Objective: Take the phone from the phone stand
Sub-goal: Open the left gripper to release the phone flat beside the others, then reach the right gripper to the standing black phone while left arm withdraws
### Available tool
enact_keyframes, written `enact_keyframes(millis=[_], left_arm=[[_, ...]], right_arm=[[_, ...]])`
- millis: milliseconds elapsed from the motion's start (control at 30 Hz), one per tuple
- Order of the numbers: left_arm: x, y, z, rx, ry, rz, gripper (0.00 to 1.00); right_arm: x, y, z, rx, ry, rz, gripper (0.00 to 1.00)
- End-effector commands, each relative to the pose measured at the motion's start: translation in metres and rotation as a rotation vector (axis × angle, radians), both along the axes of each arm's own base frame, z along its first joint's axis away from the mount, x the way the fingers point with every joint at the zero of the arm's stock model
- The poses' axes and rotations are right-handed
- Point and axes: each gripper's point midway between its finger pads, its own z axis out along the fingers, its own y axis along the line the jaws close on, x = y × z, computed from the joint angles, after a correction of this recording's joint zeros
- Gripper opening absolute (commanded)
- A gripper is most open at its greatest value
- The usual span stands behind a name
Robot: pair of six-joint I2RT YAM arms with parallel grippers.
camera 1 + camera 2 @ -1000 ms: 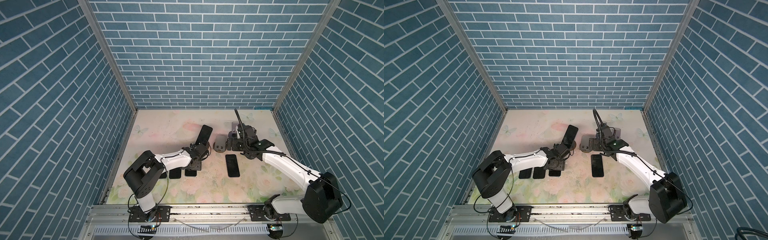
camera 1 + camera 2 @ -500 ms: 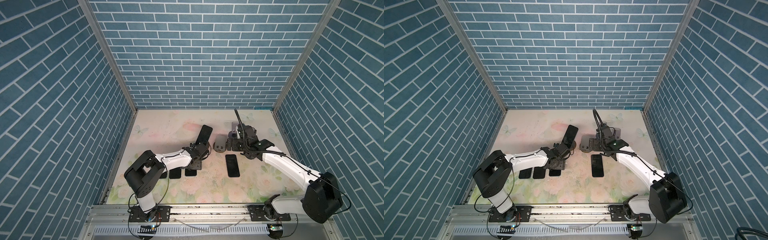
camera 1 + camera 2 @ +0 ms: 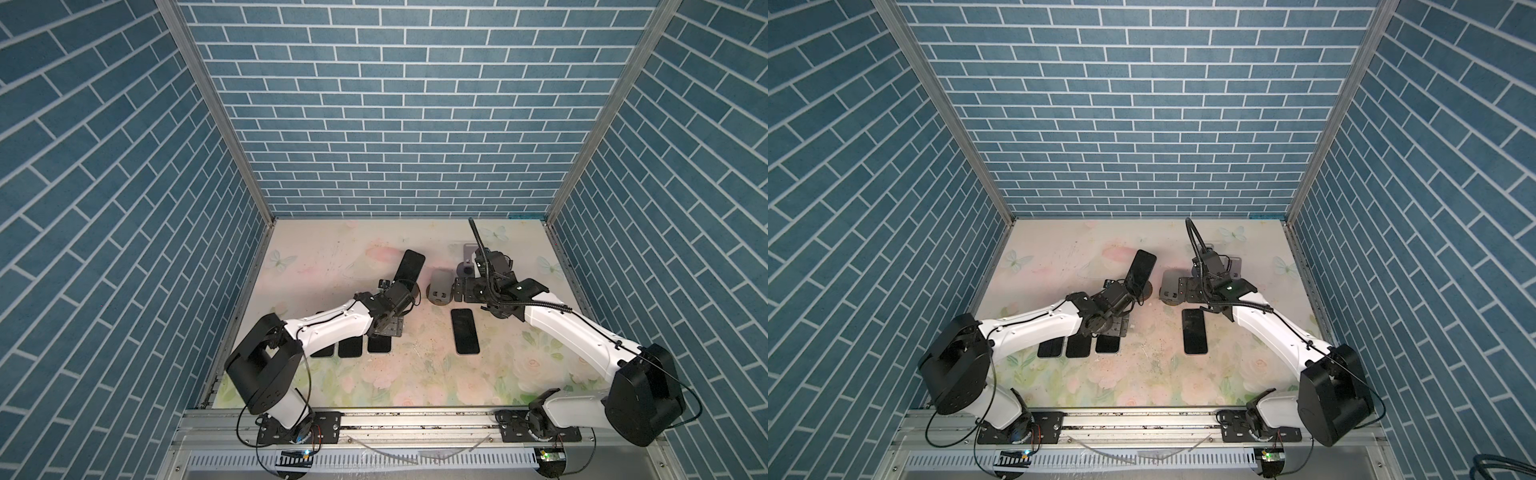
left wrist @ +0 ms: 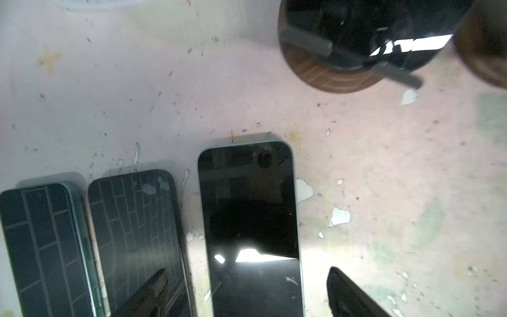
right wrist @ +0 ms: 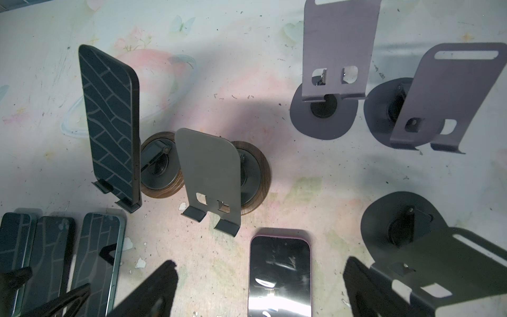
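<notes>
Near edge first: three flat phones [image 3: 350, 347] lie side by side at 7 o'clock of table centre, and a fourth phone [image 3: 464, 336] lies flat at 4 o'clock. Your left gripper [image 4: 247, 270] sits over the end phone [image 4: 247, 205] at the row's 3 o'clock end, jaws spread clear of both edges, gripping nothing. The right gripper [image 5: 259, 262] hovers at 2 o'clock, wide open and empty. The grey stand [image 3: 440, 286] at 1 o'clock is bare, as is every other stand I can see but one. Not finished: at 12 o'clock the upright phone [image 3: 409, 266] still leans in its wood-based stand [image 5: 160, 175]. My read is that one lift remains.
</notes>
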Motion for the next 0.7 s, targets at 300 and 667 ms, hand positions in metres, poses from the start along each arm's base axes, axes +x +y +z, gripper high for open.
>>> enact_keyframes(millis=[300, 667], left_arm=[[-0.003, -0.002, 0.066, -0.226, -0.275, -0.094, 0.96], [-0.023, 0.022, 0.089, -0.369, -0.452, -0.108, 1.0]], right_arm=[[0.013, 0.019, 0.023, 0.03, -0.021, -0.003, 0.95], [0.023, 0.055, 0.036, 0.012, -0.041, 0.02, 0.96]])
